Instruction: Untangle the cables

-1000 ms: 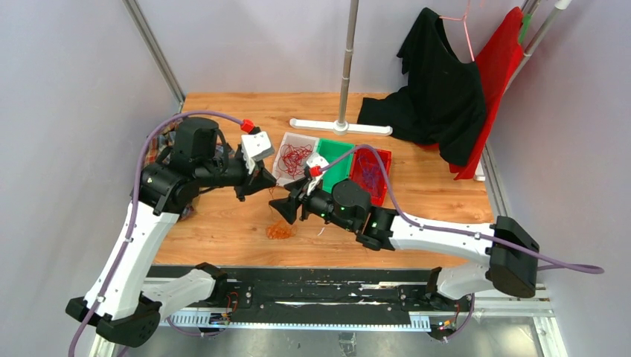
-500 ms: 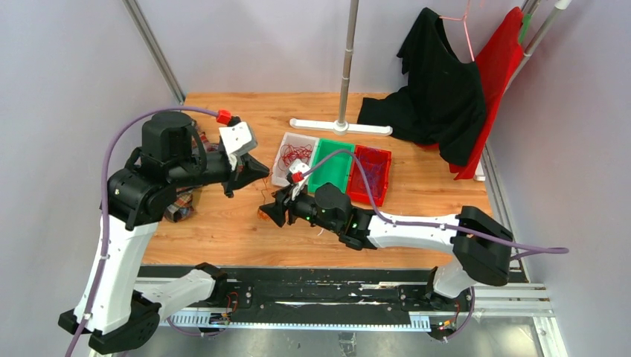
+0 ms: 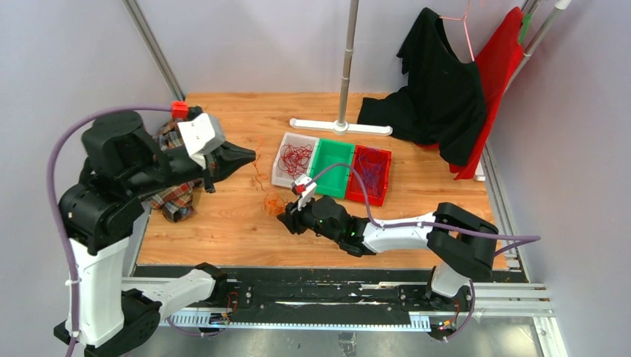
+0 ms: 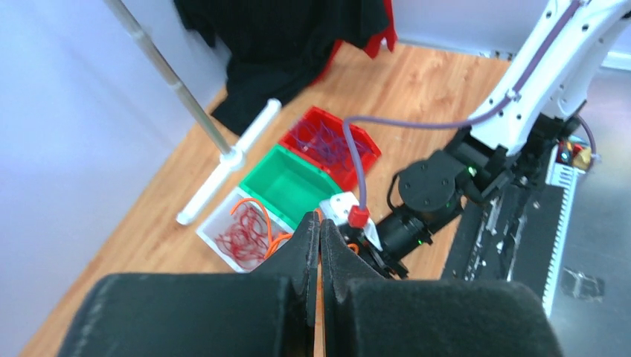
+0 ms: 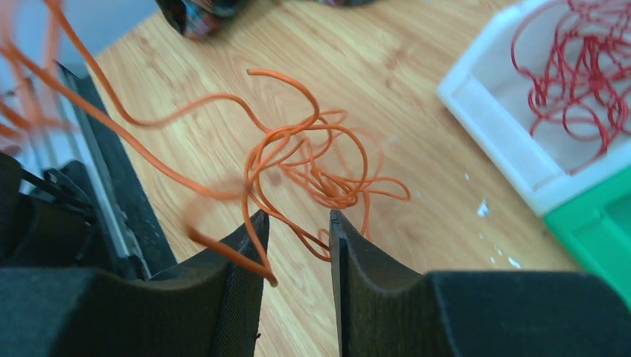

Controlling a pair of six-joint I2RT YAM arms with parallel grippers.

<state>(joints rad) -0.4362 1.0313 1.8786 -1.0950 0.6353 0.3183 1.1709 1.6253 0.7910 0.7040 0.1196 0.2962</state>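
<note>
While lilac walls close in the wooden table (image 3: 223, 232), an orange clump of cables (image 3: 273, 203) hangs above it just nearer than the white bin (image 3: 281, 160). The right fingers (image 5: 350, 260) stand apart at the clump. The left fingers (image 4: 306, 249), raised left of the bin, pinch together on one strand. Clothes (image 3: 439, 89) hang beyond the bin, to its right.

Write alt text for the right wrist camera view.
Tangled orange cables hang above the wooden table just ahead of the right gripper, whose jaws are open. A white bin holding red cables sits at upper right.
</note>
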